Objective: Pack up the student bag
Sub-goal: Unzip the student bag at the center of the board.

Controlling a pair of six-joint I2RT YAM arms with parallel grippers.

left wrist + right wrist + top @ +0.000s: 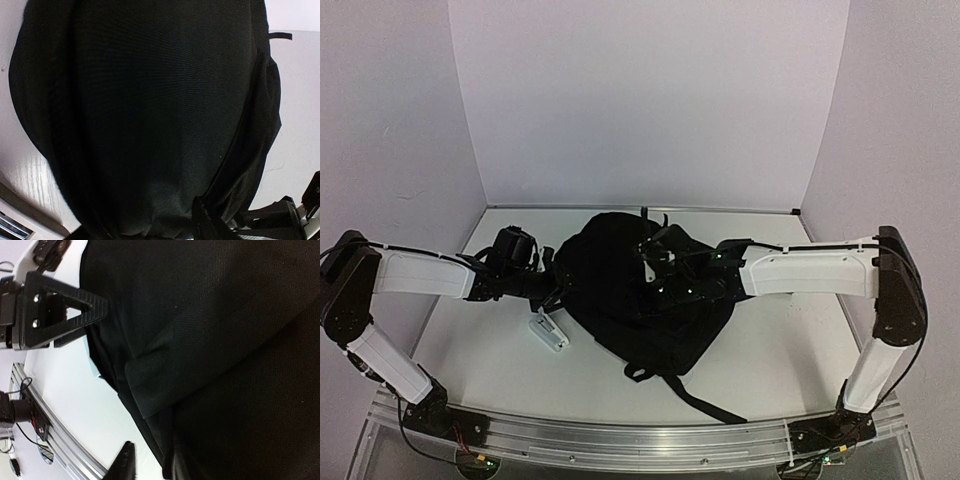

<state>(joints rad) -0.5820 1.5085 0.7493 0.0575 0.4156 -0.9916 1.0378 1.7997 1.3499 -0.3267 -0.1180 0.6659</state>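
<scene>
The student bag (630, 300) is a large black backpack lying flat mid-table, and it fills the left wrist view (150, 100) and the right wrist view (225, 340). My left gripper (556, 284) is pressed against the bag's left edge. Its fingers are lost against the dark fabric in its own view, and one triangular finger (65, 315) shows from the right wrist. My right gripper (670, 278) sits over the bag's top right. One of its fingertips (125, 462) stands a little apart from a fabric fold, with white table between them. The other is in front of the dark cloth.
A small white object (548, 332) lies on the table just left of the bag's front. A black shoulder strap (705, 405) trails toward the metal front rail (620, 440). White walls close in the back and both sides.
</scene>
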